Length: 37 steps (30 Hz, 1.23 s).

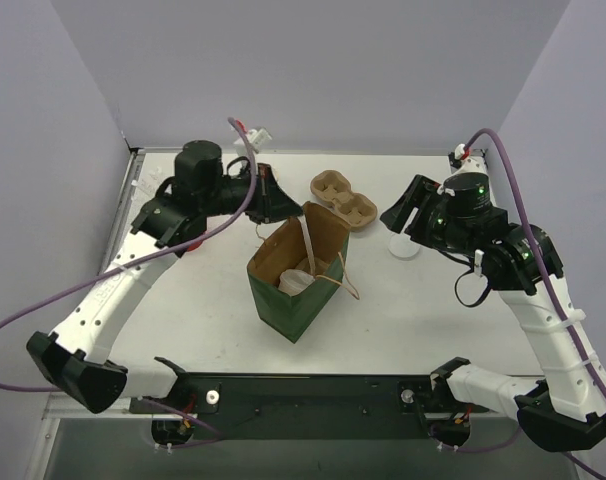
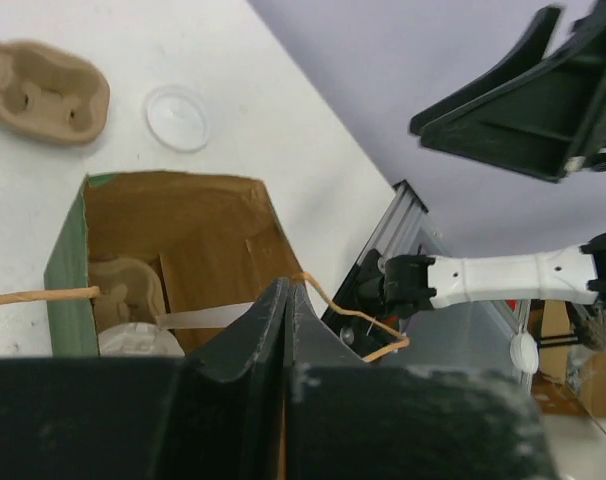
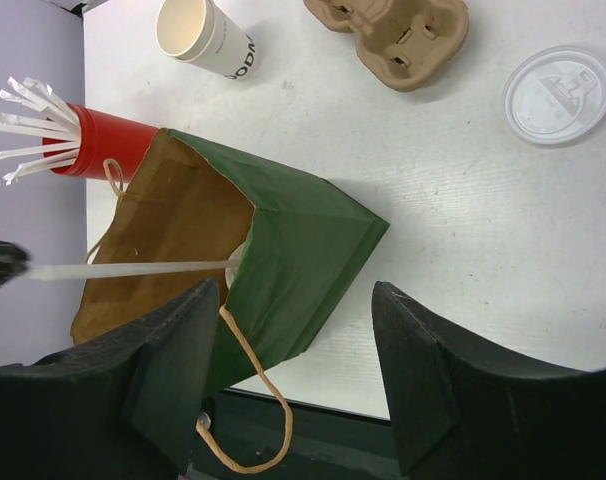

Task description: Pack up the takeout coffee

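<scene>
While the left arm reaches in over the desk (image 1: 403,320), the left fingers (image 2: 263,340) are pressed together on the upper end of a white straw (image 1: 308,243), which slants down into the green paper bag (image 1: 293,300). Just beside the bag's left side stands a red cup (image 3: 108,145) of wrapped white straws. Beyond that, apart from the bag and toward the far left of the desk, the takeout coffee cup (image 3: 208,38) sits on the desk with its mouth open and dark print on its side; only the right wrist view shows it.

The bag stands upright mid-desk, top open. Inside it a white lidded cup (image 1: 296,283) rests against a piece of brown pulp (image 2: 128,285), and the straw's lower end reaches that cup. Behind the bag, to its right, lies a brown pulp carrier (image 1: 343,198). Further right a flat white lid (image 1: 405,250) lies on the desk. The right fingers (image 3: 168,380) are spread wide, gripping nothing, off to the right of the bag.
</scene>
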Motion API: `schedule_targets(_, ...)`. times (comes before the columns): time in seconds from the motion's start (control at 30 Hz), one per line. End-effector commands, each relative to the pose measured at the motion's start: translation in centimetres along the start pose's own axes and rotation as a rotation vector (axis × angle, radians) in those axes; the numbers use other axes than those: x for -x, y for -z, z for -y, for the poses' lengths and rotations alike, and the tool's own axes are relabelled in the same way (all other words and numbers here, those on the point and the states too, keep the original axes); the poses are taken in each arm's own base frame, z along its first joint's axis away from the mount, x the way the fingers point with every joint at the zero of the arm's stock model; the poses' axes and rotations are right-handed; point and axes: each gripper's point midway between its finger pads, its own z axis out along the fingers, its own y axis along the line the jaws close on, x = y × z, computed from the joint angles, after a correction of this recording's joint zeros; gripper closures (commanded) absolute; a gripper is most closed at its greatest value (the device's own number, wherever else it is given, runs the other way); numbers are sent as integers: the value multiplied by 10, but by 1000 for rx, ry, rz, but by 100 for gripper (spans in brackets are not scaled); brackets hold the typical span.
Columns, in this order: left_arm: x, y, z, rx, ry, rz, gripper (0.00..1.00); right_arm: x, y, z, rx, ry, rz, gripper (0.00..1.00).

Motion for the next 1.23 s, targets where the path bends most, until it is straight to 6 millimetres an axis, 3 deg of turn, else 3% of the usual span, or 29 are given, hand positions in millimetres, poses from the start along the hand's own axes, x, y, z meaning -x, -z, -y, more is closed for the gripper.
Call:
schedule_targets(0.0,-20,-16,-18,102,-78,-94,76,6,-2,-2,2,-12,19,42)
schedule_targets(0.07,-19,-16,-22,136,-84,-99,45,6,-2,-3,6,-7,18,41)
schedule_targets(0.1,-18,-16,-21,138,-88,-93,11,7,-2,-3,7,-8,19,40)
schedule_targets(0.3,17,0,-18,237,-58,-9,7,7,-4,-5,7,0,13,34)
schedule_targets(0.53,45,45,-45,428,47,111,5,10,-5,-9,16,8,11,25)
schedule_targets(0.87,29,65,-73,556,82,114,2,16,-4,-11,17,6,23,19)
schedule_targets(1.2,29,76,-79,608,78,139,3,17,-4,-12,19,5,24,18)
